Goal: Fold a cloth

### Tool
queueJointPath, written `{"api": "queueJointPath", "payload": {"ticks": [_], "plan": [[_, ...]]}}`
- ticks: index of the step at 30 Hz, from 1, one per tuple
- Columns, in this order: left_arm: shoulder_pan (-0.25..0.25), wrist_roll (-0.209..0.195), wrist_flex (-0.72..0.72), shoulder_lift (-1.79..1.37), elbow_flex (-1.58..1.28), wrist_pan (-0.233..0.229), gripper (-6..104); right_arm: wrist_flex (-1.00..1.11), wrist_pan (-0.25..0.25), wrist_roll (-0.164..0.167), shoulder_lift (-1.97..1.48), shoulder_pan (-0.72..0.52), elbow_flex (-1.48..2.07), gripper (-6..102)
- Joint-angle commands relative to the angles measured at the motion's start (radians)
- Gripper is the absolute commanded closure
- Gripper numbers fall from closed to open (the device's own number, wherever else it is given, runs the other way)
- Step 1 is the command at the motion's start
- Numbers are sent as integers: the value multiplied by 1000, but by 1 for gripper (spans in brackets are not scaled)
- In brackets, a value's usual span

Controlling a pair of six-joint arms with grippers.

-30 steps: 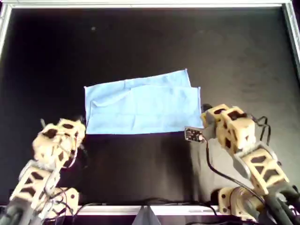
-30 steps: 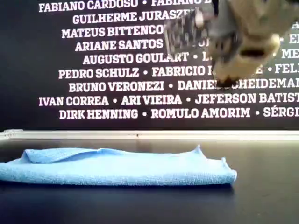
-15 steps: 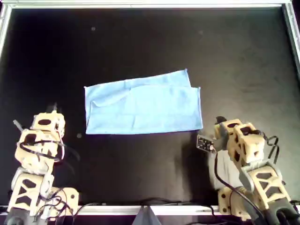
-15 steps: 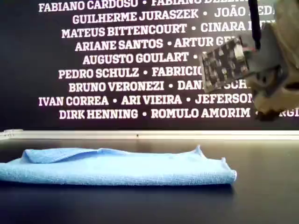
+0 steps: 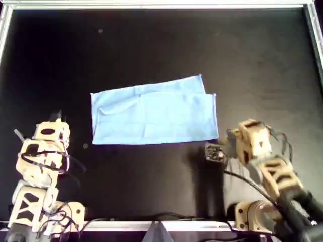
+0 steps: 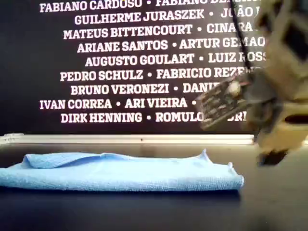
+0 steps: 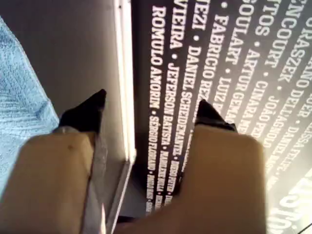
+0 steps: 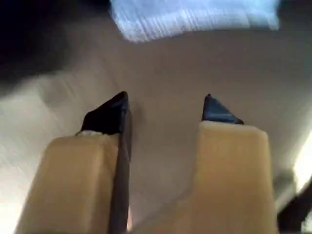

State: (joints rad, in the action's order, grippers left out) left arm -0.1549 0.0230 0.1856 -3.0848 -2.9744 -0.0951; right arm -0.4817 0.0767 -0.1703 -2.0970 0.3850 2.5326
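Note:
The light-blue cloth (image 5: 154, 113) lies flat in the middle of the black table, folded into a wide rectangle with an upper layer offset at its far right corner. It also shows in the exterior view (image 6: 120, 173), the first wrist view (image 7: 19, 112) and, blurred, the second wrist view (image 8: 195, 14). My first gripper (image 5: 237, 130) (image 7: 151, 105) (image 6: 272, 156) is open and empty, rolled on its side, just off the cloth's near right corner in the overhead view. My second gripper (image 5: 53, 118) (image 8: 163, 105) is open and empty, off the cloth's left edge, apart from it.
A metal rim (image 5: 151, 5) frames the black table. A dark wall with white names (image 6: 120, 72) stands behind the far rim. The first arm's small camera board (image 5: 214, 152) sticks out sideways near the cloth's corner. Both arm bases stand at the near edge.
Both arms drew back from the cloth's near corners. The second arm has stood still for the last half second; the first arm then swung lower and back toward the cloth's corner. The cloth has not moved.

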Motion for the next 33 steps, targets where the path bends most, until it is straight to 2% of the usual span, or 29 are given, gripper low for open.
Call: {"api": "queueJointPath", "payload": {"ticks": [1,6,16,21,25,33], "plan": [[17,2,-18,-18,18,3,34,21,-86,-9,54,32,-109,35],[14,2,-18,-18,18,3,34,21,-104,-29,58,26,-115,35],[12,2,-18,-18,18,3,34,21,-109,-31,307,35,-265,35],[12,2,-18,-18,18,-5,34,21,-114,-18,437,35,-370,35],[12,2,-18,-18,18,-5,34,21,-121,-26,522,35,-420,35],[12,2,-18,-18,17,-5,34,21,-121,-28,538,32,-426,37]]}}
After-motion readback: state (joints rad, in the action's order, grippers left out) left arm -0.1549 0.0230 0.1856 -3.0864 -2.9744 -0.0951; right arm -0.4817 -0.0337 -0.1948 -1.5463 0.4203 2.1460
